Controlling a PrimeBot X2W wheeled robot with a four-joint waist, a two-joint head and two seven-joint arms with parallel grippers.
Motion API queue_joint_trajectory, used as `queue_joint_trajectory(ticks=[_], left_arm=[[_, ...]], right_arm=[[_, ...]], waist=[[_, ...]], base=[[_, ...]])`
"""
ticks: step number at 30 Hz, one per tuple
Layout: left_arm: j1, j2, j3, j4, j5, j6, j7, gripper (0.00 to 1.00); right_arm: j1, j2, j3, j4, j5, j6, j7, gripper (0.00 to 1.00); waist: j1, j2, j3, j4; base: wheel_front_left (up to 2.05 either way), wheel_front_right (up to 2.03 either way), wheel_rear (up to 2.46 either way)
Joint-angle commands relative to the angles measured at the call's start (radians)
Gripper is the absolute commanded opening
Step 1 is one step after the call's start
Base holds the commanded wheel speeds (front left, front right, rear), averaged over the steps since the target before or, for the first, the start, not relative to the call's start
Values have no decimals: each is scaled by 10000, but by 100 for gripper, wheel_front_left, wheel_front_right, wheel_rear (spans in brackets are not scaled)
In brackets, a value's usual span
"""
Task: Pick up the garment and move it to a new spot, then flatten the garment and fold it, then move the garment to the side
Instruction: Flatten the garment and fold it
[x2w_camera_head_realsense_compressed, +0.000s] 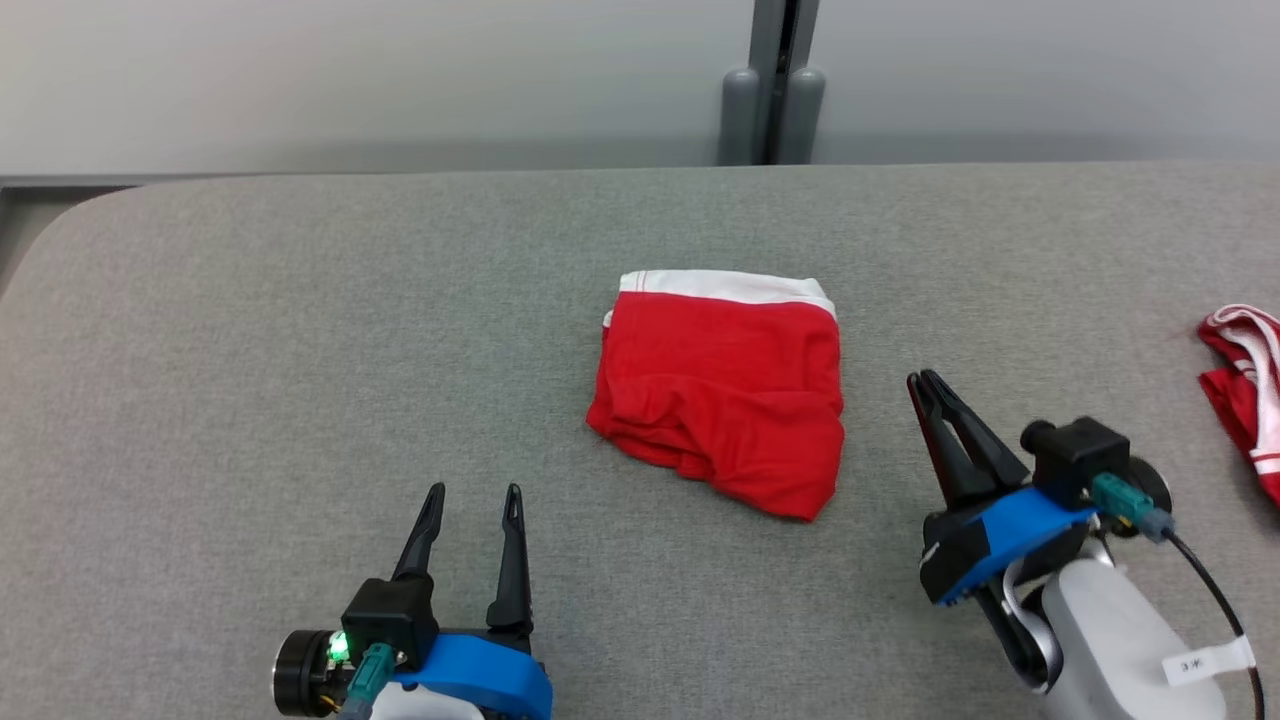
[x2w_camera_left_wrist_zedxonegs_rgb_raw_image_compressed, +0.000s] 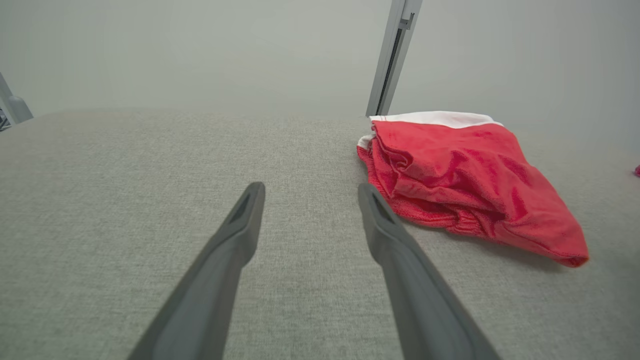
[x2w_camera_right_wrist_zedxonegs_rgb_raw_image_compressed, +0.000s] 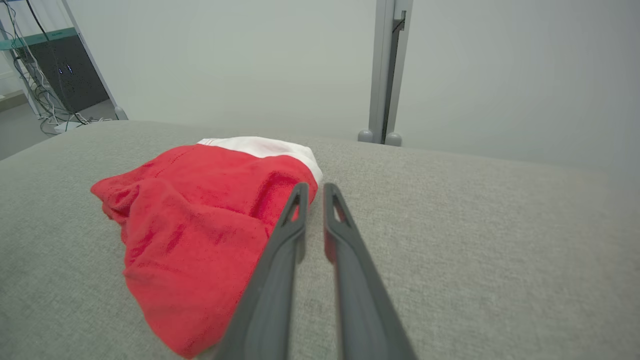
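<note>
MID-DESK: A folded red fabric garment with a white waistband (x2w_camera_head_realsense_compressed: 720, 390) lies near the centre of the grey cloth-covered desk (x2w_camera_head_realsense_compressed: 300, 350). The waistband is turned toward the far edge, and the near hem is rumpled and slanting, its lowest corner at the robot's right.

The left gripper (x2w_camera_head_realsense_compressed: 474, 492) sits by the near edge, left of the garment and well apart from it. Its two dark fingers are spread wide w/ nothing btwn them and point toward the far edge. The left wrist view has the same gripper (x2w_camera_left_wrist_zedxonegs_rgb_raw_image_compressed: 310, 189) over bare cloth, w/ the garment (x2w_camera_left_wrist_zedxonegs_rgb_raw_image_compressed: 470, 185) off to the right in a layered stack.

The right gripper (x2w_camera_head_realsense_compressed: 924, 378) stands just off the garment's right side, angled toward the far-left corner and clear of the fabric in the head view. Its fingers are close together w/ only a slim gap, and it holds nothing. In the right wrist view its tips (x2w_camera_right_wrist_zedxonegs_rgb_raw_image_compressed: 314, 186) line up w/ the garment's (x2w_camera_right_wrist_zedxonegs_rgb_raw_image_compressed: 200, 215) right border by the waistband.

A second red-and-white striped cloth item (x2w_camera_head_realsense_compressed: 1245, 390) lies crumpled toward the desk's right side, cut off by the frame. A grey metal post (x2w_camera_head_realsense_compressed: 772, 90) rises behind the far edge against a pale wall.
</note>
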Motion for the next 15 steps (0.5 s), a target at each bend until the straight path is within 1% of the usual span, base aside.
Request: queue_joint_trajectory(ticks=[1, 6, 11, 15], left_arm=[[-222, 7, -132, -65, -121, 91, -23, 100], [-513, 5, -576, -152, -336, 260, -23, 100], [-743, 5, -988, -267, -576, 440, -24, 100], [-837, 4, -1213, -341, -721, 564, -23, 100]], right_arm=[[-504, -267, 332, 34, 120, 0, 0, 0], [-1692, -906, 1262, 413, 230, 0, 2, 0], [-2712, -1420, 2197, 1182, 391, 0, 0, 0], [-3274, -1689, 2808, 1935, 538, 0, 2, 0]], waist=[[0, -1, 415, 445], [0, -1, 949, 1124], [0, -1, 1389, 1757], [0, -1, 1640, 2109]], base=[[0, 0, 0], [0, 0, 0], [0, 0, 0], [0, 0, 0]])
